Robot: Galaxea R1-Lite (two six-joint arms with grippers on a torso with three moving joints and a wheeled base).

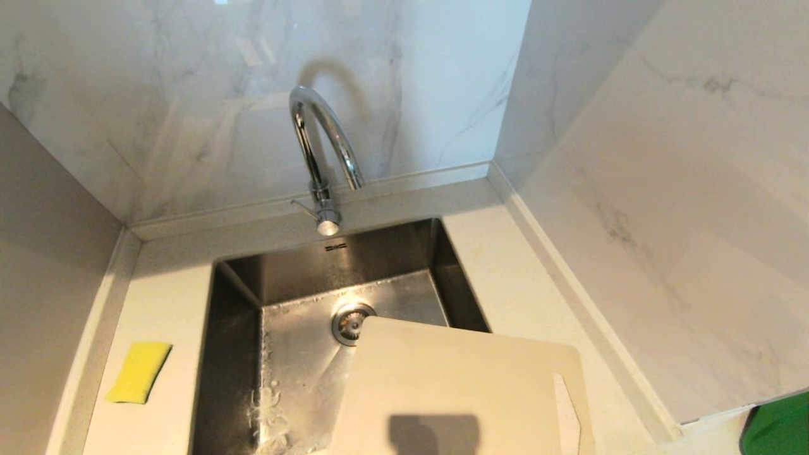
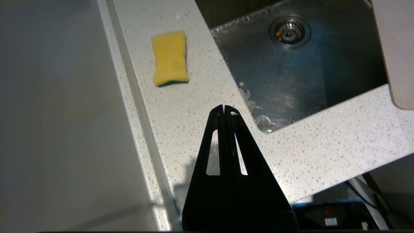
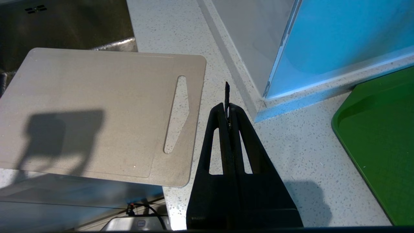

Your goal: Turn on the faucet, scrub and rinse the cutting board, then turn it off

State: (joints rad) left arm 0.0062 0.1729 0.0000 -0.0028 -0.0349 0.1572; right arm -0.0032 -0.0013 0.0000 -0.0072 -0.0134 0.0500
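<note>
The chrome gooseneck faucet [image 1: 322, 145] stands behind the sink, its small lever [image 1: 303, 207] pointing left, and no water shows at the spout. The cream cutting board [image 1: 461, 379] lies flat over the sink's near right corner and the counter, slot handle [image 3: 177, 113] to the right. My left gripper [image 2: 224, 108] hovers shut and empty over the counter's front left, short of the sponge. My right gripper [image 3: 227, 106] is shut over the counter just right of the cutting board [image 3: 97, 110], a thin dark strip poking out between its tips. Neither arm shows in the head view.
A yellow sponge [image 1: 139, 371] lies on the counter left of the steel sink [image 1: 303, 354], whose basin is wet near the front. Marble walls close the back and right. A green tray [image 3: 381, 145] sits at the far right on the counter.
</note>
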